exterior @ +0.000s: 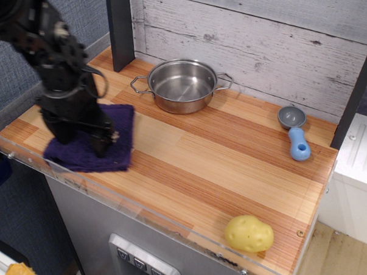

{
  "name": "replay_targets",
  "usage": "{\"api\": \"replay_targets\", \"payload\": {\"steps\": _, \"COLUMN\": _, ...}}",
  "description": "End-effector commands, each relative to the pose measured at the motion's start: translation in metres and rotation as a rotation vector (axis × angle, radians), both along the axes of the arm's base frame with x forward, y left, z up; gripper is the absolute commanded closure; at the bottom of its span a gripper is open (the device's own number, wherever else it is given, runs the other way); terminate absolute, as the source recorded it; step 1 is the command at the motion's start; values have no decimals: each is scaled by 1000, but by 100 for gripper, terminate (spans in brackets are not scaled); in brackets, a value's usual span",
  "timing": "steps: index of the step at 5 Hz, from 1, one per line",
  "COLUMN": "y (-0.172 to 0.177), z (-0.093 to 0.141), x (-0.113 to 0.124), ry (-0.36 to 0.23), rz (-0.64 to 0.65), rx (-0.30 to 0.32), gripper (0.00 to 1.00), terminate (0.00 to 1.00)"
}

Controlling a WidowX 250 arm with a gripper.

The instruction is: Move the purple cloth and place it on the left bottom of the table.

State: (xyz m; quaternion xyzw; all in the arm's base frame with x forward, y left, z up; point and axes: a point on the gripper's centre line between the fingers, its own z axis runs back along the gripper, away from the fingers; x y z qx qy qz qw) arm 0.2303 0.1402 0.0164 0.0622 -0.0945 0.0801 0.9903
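The purple cloth (116,148) lies flat on the striped wooden table (231,170), at its front left corner close to the clear acrylic rim. My black gripper (83,142) points down onto the middle of the cloth, with its fingers (103,145) pressed into the fabric. The fingers stand wide apart and are open on the cloth. The arm hides the cloth's left part.
A steel pot (181,85) stands at the back centre. A blue and grey scoop (296,133) lies at the back right. A yellow potato (249,233) sits at the front right near the rim. A dark post (119,28) stands at the back left.
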Motion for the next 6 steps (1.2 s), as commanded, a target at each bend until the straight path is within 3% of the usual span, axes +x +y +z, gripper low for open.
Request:
{"api": "replay_targets", "payload": {"steps": 1, "y": 44, "z": 3, "x": -22, "ry": 3, "rz": 101, "rx": 15, "gripper": 0, "terminate": 0}}
{"api": "replay_targets", "payload": {"steps": 2, "y": 51, "z": 1, "x": -25, "ry": 5, "rz": 121, "rx": 17, "gripper": 0, "terminate": 0}}
{"api": "replay_targets", "payload": {"steps": 4, "y": 35, "z": 0, "x": -16, "ry": -21, "rz": 101, "rx": -37, "gripper": 0, "terminate": 0}}
{"api": "replay_targets", "payload": {"steps": 6, "y": 18, "z": 42, "x": 3, "ry": -107, "rz": 91, "rx": -65, "gripper": 0, "terminate": 0}}
